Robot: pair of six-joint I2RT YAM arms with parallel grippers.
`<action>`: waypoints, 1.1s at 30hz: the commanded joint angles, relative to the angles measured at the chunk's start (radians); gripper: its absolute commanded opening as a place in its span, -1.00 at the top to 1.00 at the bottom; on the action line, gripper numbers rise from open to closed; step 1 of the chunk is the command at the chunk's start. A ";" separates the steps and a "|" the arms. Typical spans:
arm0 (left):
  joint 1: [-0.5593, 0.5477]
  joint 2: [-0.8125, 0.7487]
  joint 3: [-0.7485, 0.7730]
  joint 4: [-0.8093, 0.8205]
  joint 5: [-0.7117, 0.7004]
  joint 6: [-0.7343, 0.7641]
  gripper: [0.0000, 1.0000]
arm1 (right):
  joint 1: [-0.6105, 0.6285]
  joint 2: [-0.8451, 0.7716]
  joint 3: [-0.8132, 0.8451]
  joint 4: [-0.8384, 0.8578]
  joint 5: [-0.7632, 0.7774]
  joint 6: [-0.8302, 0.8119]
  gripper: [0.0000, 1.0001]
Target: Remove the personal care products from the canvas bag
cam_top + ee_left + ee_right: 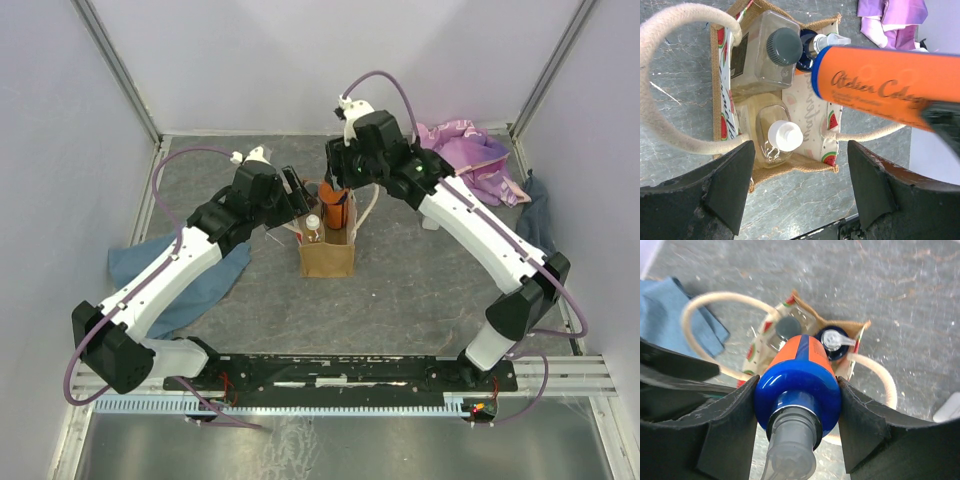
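The tan canvas bag (327, 255) with cream handles stands mid-table. My right gripper (338, 196) is shut on an orange bottle (800, 375) with a blue collar and clear pump, held above the bag's mouth; it crosses the left wrist view (880, 87) too. Inside the bag (800, 107) sit a clear grey-capped bottle (783, 46), a white-capped clear bottle (785, 135) and a dark blue pump bottle (807, 50). My left gripper (799, 192) is open and empty, hovering above the bag's left edge beside a handle (665, 125).
A blue cloth (200, 275) lies at the left under my left arm. A purple-pink patterned cloth (470, 155) and a dark cloth (540, 215) lie at the back right. A small white thing (430, 222) lies by the right arm.
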 commanded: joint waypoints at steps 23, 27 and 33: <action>-0.006 -0.066 -0.030 0.029 -0.019 0.033 -0.64 | -0.305 -0.140 0.116 -0.066 0.037 -0.018 -0.14; -0.005 -0.065 -0.034 0.031 -0.012 0.031 -0.64 | -0.338 -0.105 0.042 -0.039 0.037 -0.012 -0.14; -0.005 -0.072 -0.040 0.023 -0.019 0.031 -0.65 | -0.365 -0.013 -0.026 -0.016 0.049 -0.023 -0.13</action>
